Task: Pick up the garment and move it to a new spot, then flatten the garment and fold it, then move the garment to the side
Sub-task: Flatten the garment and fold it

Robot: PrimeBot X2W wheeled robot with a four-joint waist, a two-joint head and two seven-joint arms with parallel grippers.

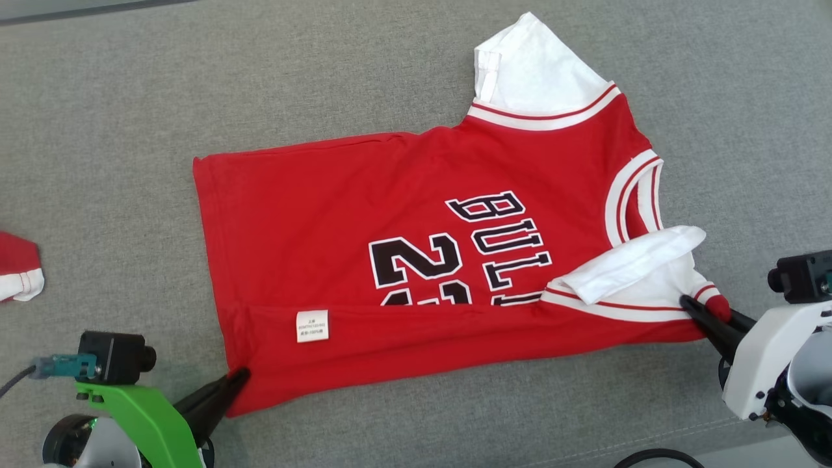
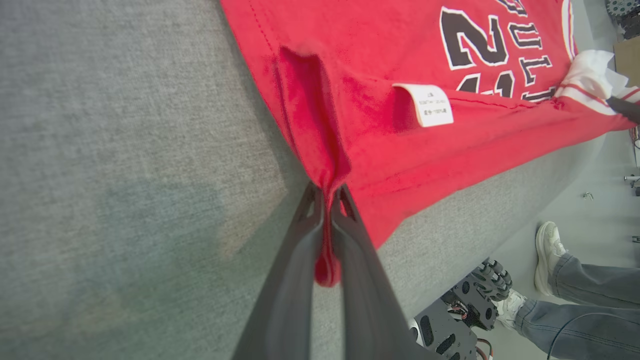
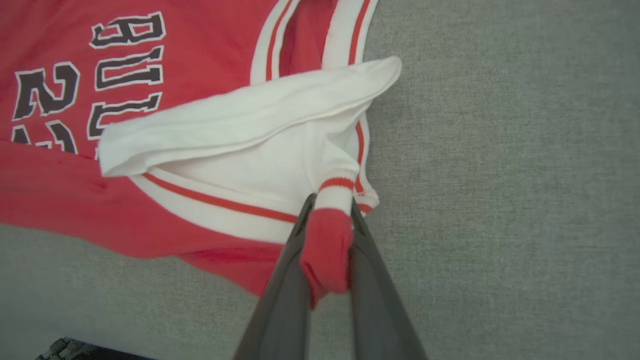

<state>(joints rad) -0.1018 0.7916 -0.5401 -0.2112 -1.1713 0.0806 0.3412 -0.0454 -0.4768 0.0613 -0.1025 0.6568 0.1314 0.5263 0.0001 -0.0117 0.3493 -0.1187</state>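
Both arms are pinching the garment [image 1: 416, 227] by its near edge.
It is lying on the tabletop [image 1: 97, 130], long axis running side to side; left fingers [image 1: 218, 393] are clenching the hem corner, right fingers [image 1: 705, 322] the shoulder trim, so a fold is probably heading away from the robot.

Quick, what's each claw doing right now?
Left gripper: closed on the hem of the red, white-sleeved jersey T-shirt.
Right gripper: closed on its striped trim.

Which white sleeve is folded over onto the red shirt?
The near sleeve, beside the right gripper, is folded back over the garment. The far sleeve lies spread flat on the grey surface.
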